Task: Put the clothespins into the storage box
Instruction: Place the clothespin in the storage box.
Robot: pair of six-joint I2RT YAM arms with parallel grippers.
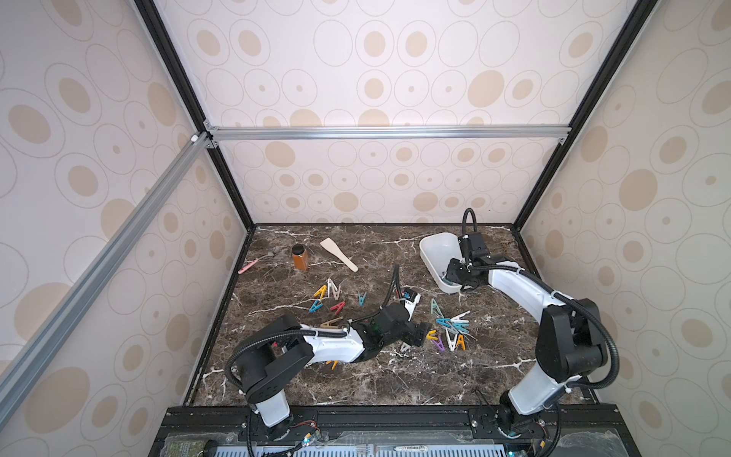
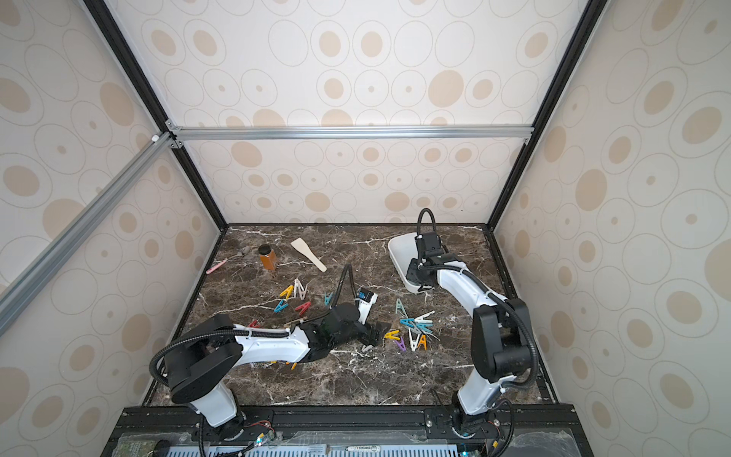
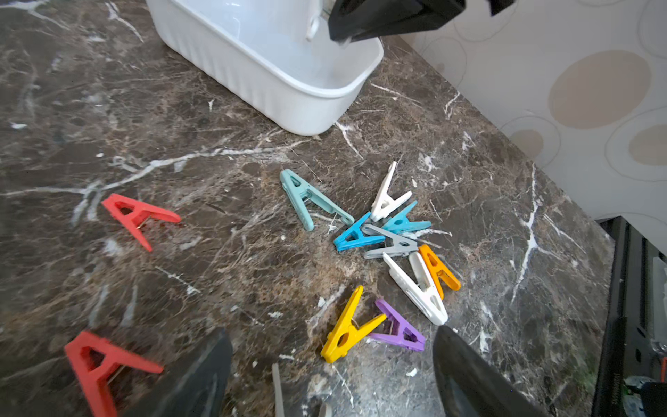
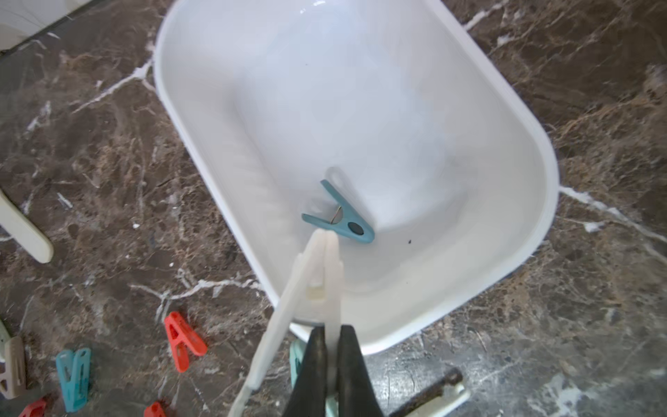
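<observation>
Clamping a white clothespin (image 4: 317,274) above the storage box (image 4: 361,90), which shows one teal clothespin (image 4: 343,216), right jaws hover; left jaws gape over many clothespins (image 3: 391,245) strewn on the bench (image 3: 216,270)

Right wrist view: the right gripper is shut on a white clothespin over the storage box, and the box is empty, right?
The storage box is not empty: the right wrist view shows one teal clothespin lying on its floor. The rest holds: the right gripper is shut on a white clothespin over the box.
</observation>
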